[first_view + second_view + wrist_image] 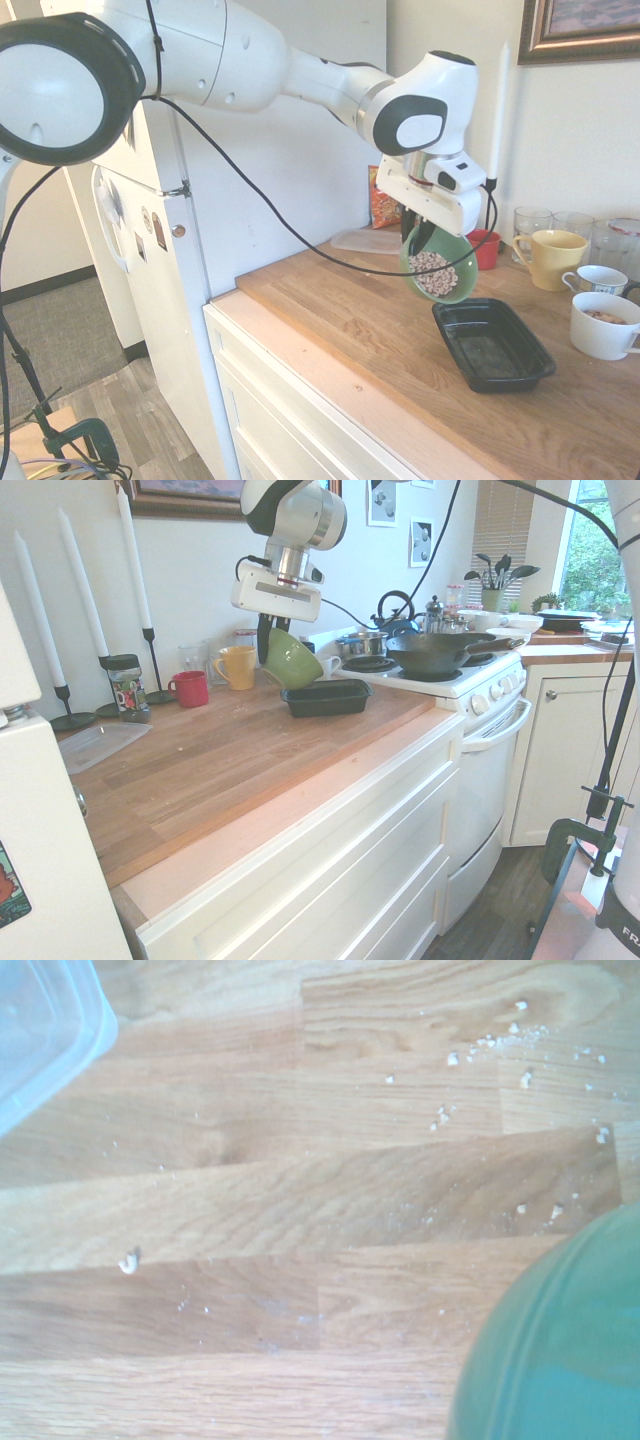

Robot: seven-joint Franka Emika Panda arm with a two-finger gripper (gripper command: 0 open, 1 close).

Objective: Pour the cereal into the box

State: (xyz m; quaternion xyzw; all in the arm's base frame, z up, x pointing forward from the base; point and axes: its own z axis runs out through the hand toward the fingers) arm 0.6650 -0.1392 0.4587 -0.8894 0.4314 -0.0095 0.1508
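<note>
My gripper [421,236] is shut on the rim of a green bowl [446,270] and holds it in the air, tipped steeply on its side. Light-brown cereal [433,271] lies heaped in the bowl's lower part. The black box [492,344] rests on the wooden counter just below and beyond the bowl's lower edge, with nothing showing inside it. From the other side, the green bowl [293,659] hangs just above the near end of the black box [326,697], under my gripper [268,640]. In the wrist view the bowl [555,1340] fills one corner over bare wood.
A yellow mug [550,257], white cups [605,324], glasses, a red cup [486,249] and an orange snack bag [384,203] stand along the wall. A clear flat container [366,240] lies behind the bowl. Crumbs [490,1045] dot the wood. The stove [440,670] adjoins the counter.
</note>
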